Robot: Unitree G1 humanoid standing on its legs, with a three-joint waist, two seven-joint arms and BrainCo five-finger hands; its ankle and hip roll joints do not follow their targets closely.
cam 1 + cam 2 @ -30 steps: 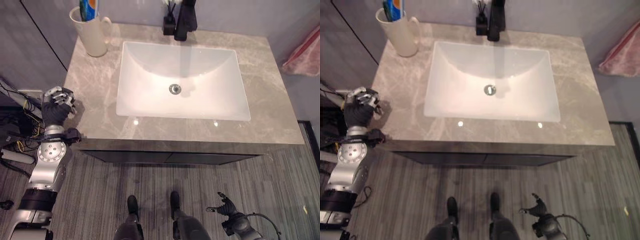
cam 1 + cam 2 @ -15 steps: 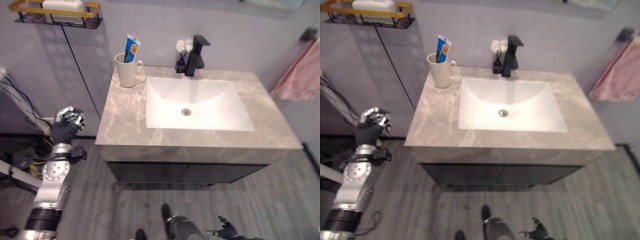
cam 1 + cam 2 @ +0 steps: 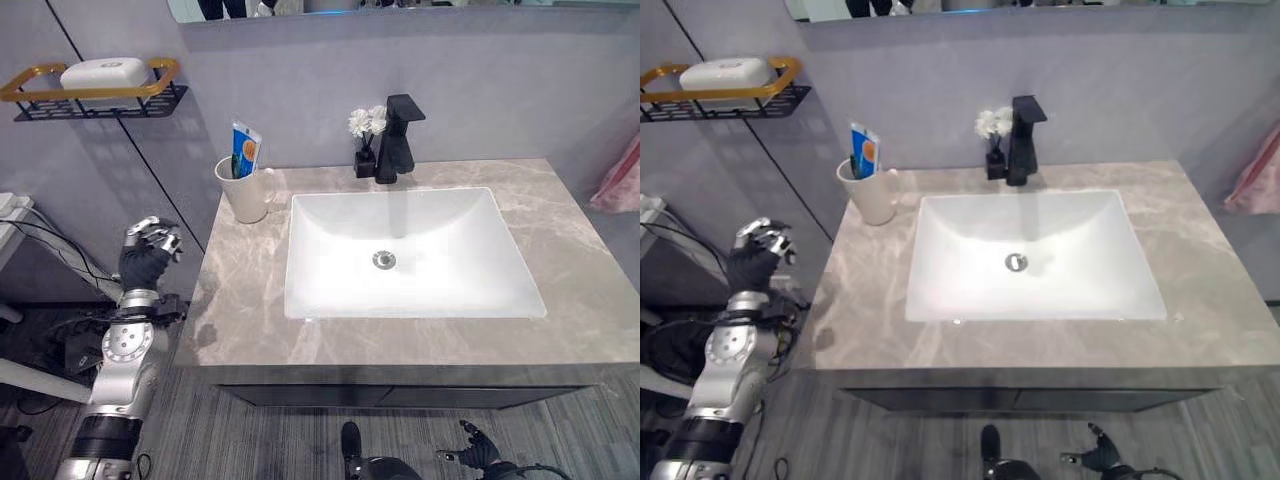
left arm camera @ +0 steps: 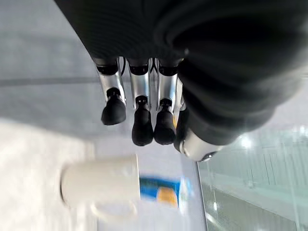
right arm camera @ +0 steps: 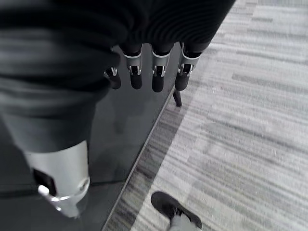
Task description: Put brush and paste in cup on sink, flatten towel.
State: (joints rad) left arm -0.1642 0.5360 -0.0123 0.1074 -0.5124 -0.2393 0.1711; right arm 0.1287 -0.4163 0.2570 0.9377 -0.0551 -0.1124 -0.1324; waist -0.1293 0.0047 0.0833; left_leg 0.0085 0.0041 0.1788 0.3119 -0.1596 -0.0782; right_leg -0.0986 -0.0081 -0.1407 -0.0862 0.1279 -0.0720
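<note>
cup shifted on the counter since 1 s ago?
No. The cup sits at the counter's back left corner, left of the sink, as before. The whole view has shifted, so the camera moved.

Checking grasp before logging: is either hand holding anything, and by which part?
Nothing is held. The left hand hangs empty beside the counter; the right hand hangs empty over the floor.
</note>
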